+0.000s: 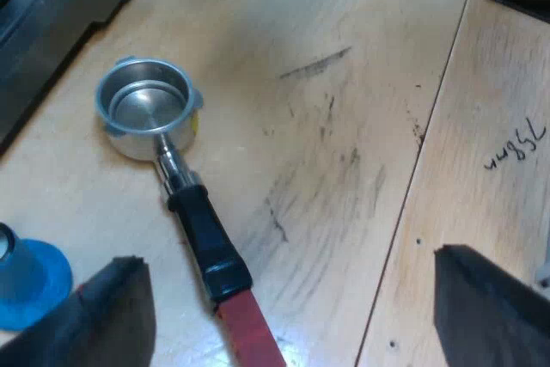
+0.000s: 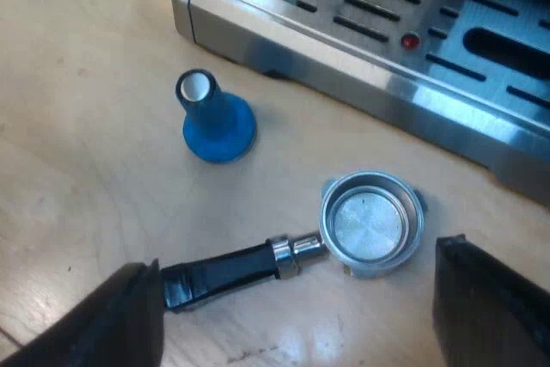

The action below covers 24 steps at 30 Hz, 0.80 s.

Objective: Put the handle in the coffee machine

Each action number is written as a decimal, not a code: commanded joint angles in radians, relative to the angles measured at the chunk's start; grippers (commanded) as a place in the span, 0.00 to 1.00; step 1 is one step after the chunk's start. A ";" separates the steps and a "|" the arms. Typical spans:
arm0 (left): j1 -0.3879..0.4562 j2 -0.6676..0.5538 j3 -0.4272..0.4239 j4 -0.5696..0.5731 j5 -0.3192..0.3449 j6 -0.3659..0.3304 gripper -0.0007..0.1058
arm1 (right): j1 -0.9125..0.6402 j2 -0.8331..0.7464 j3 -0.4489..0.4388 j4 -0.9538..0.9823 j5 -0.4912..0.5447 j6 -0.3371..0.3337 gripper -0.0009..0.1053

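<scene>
Black fingers of the left end effector (image 1: pixel 284 264) are standing wide apart and gripping nothing. They are hovering over the counter (image 1: pixel 344 126). The holder (image 1: pixel 176 182) is lying loose there, between those fingers but much nearer one of them. Its basket is pointing toward the base of the espresso machine (image 1: pixel 51 6) without touching it. The blue tamper (image 1: pixel 30 277) is standing upright near the handle, close by that same finger.

The right end effector (image 2: pixel 296 262) is hanging just as wide and empty over the same holder. One of its fingers is covering the far stretch of the handle, and the other is sitting past the basket.

I am seeing several risks here:
- A closing finger may be catching the round handle off-centre, so the holder could be rolling or spinning away.
- The swinging basket or a low finger could be knocking the tamper over.
- With both arms crowding one object, the fingers could be colliding.
- A grip far out on the red end would probably leave the heavy basket drooping, so its lugs might be missing their slots.

Much is staying uncertain. The place on the machine's front where the holder locks is lying outside both views, so the approach is having to be guessed. The tip of the red end is being cut off. The basket is looking empty, with bare metal showing, though a thin residue is hard to rule out.
</scene>
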 commanded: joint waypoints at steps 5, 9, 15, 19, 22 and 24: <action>-0.001 0.000 -0.001 -0.018 -0.042 -0.012 0.79 | -0.068 0.020 -0.008 0.015 -0.050 -0.079 0.72; -0.001 0.000 -0.001 -0.018 -0.042 -0.012 0.79 | -0.124 0.072 -0.008 0.014 -0.112 -0.111 0.72; -0.001 0.000 -0.001 -0.018 -0.042 -0.012 0.79 | -0.200 0.151 -0.008 -0.013 -0.199 -0.127 0.72; -0.001 0.000 -0.001 -0.018 -0.042 -0.012 0.79 | -0.228 0.202 -0.010 -0.047 -0.260 -0.165 0.72; -0.001 0.000 -0.001 -0.018 -0.042 -0.012 0.79 | -0.230 0.235 -0.022 -0.047 -0.259 -0.223 0.72; -0.001 0.000 -0.001 -0.018 -0.042 -0.012 0.79 | -0.230 0.256 -0.032 -0.047 -0.259 -0.244 0.72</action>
